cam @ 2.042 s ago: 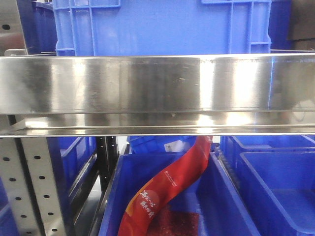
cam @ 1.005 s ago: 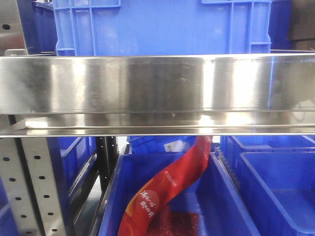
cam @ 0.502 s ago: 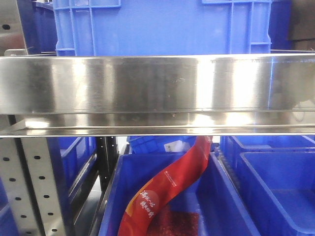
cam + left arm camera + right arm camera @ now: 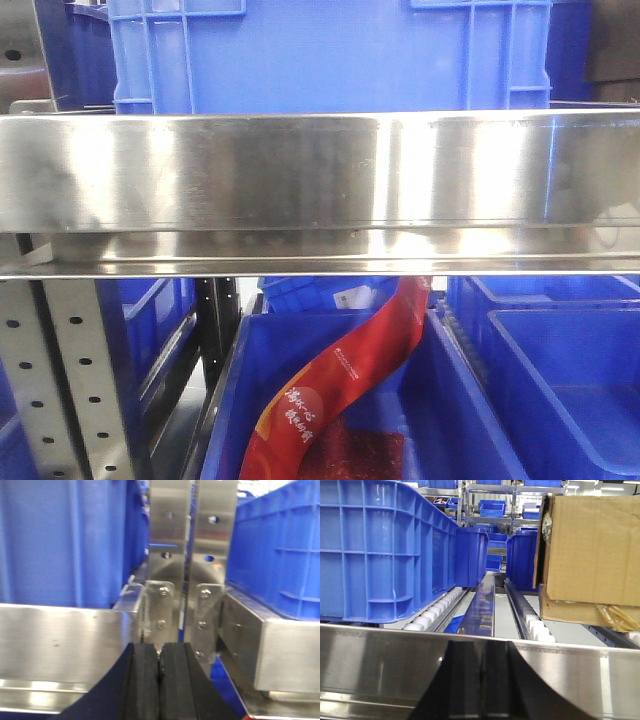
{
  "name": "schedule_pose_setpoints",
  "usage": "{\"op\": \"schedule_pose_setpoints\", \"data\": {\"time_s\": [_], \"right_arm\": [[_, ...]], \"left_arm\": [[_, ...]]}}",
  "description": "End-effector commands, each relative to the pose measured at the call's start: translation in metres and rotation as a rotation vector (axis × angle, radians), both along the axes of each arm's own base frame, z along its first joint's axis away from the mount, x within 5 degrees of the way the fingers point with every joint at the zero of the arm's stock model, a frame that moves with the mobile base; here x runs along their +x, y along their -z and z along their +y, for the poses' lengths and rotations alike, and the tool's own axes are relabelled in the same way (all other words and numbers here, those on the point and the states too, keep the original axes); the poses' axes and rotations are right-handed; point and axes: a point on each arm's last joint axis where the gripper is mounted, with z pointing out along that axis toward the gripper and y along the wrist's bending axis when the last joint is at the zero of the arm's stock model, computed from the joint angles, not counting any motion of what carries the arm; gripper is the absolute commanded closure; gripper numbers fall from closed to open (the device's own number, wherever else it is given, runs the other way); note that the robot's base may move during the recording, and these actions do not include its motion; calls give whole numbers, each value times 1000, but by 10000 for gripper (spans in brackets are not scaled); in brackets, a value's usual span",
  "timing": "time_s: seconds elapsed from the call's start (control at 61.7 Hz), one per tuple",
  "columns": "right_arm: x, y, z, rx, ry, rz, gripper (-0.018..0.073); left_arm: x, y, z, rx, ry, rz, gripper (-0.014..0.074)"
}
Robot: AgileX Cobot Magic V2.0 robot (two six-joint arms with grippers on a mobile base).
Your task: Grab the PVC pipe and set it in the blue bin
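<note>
With no PVC pipe visible, first locate it, then part both clenched, empty fingers [image 4: 159, 680] before reaching.

Across the front view the only difference lies in the reflections on the wide stainless-steel shelf beam [image 4: 320, 185] that spans the middle of the frame. The dark vertical band in its sheen, which two seconds ago sat left of centre, now lies broader and nearer the centre, and the bright patch beside it at the right has widened. At the far left of the beam the surface now shows a duller, greyer smudge where it earlier gleamed more evenly.
</note>
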Motion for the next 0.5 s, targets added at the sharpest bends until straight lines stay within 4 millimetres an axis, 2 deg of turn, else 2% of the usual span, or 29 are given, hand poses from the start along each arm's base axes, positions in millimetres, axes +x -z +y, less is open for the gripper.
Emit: {"op": "schedule_pose_setpoints", "data": {"time_s": [0.0, 0.486], "right_arm": [[-1, -2, 0, 0, 6, -20, 728], [-1, -2, 0, 0, 6, -20, 728]], "left_arm": [[-2, 0, 1, -5, -10, -7, 707], [-2, -1, 0, -5, -9, -22, 707]]}}
